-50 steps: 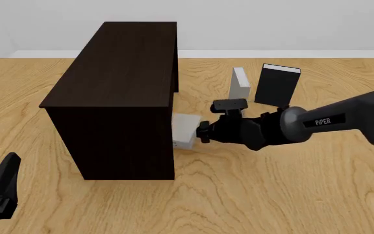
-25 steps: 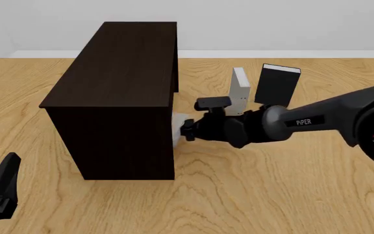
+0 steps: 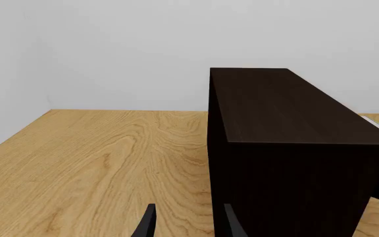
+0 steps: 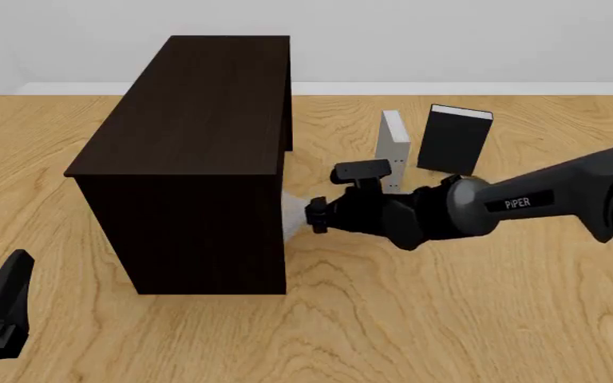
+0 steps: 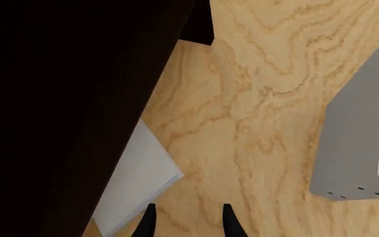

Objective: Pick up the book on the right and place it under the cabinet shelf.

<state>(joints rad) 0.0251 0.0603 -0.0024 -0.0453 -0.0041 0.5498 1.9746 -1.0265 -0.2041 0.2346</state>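
- The book (image 5: 133, 185) lies just ahead of the right gripper (image 5: 185, 219), mostly tucked under the cabinet shelf (image 4: 195, 144).
- That gripper's fingers stand apart, holding nothing.
- Placement looks nearly done; only backing the arm away seems left.
- The left gripper (image 3: 186, 222) is parted, empty.

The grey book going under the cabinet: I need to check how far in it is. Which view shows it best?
The right wrist view: the book lies partly out from under the dark cabinet, just ahead of the right gripper. The front view shows only a pale sliver at the cabinet's edge. The left wrist view does not show it.
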